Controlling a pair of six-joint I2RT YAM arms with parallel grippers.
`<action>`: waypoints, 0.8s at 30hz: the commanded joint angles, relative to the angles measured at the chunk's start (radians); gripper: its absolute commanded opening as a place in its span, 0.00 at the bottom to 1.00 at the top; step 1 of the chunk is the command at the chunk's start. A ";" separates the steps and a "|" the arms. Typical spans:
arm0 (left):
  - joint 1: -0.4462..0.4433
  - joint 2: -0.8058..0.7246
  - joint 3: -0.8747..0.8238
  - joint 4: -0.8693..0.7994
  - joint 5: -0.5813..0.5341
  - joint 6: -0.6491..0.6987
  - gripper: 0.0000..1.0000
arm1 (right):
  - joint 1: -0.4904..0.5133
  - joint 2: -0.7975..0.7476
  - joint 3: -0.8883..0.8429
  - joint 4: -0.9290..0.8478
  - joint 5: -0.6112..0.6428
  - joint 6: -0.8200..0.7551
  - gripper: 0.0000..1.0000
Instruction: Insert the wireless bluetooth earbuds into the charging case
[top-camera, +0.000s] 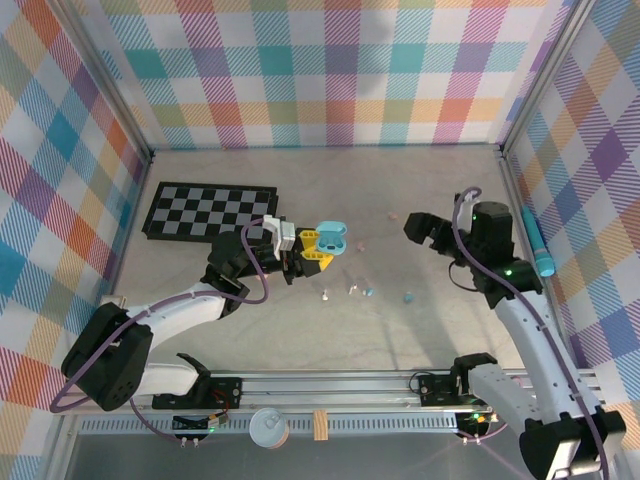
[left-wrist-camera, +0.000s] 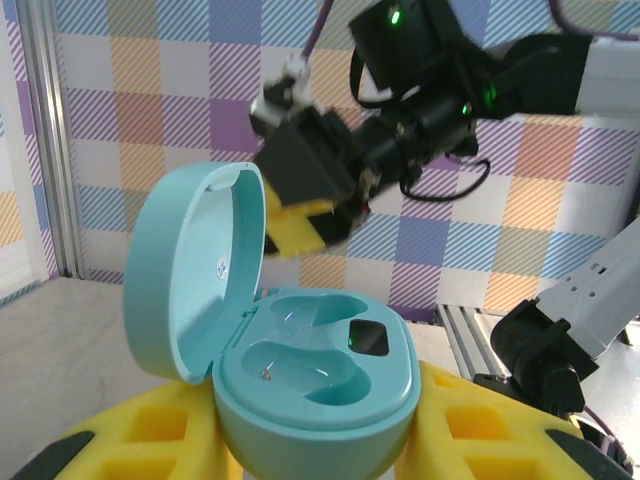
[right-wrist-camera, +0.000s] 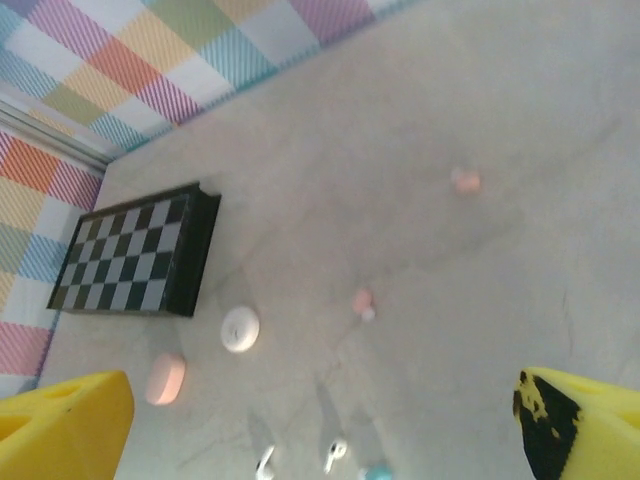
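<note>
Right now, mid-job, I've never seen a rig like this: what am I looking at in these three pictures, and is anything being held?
These are two robot arms bolted at the near edge of the table. The overhead picture looks down on both, the left arm and the right arm. The other two pictures come from a camera on each wrist, looking out past that arm's yellow jaws. The left jaws grip an open light blue charging case; its wells look empty. The right jaws stand wide open, holding nothing. Loose on the table lie pink earbuds, white earbuds and light blue earbuds, plus a white case, a pink case and a chessboard.
</note>
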 joint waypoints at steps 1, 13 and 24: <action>0.000 -0.025 -0.012 0.015 0.009 0.025 0.30 | -0.003 0.001 -0.120 -0.004 -0.062 0.217 0.95; 0.000 -0.014 -0.019 0.035 0.000 0.024 0.30 | 0.154 0.091 -0.356 0.235 -0.066 0.450 0.81; 0.000 -0.010 -0.029 0.060 -0.009 0.009 0.30 | 0.249 0.298 -0.374 0.442 -0.102 0.574 0.53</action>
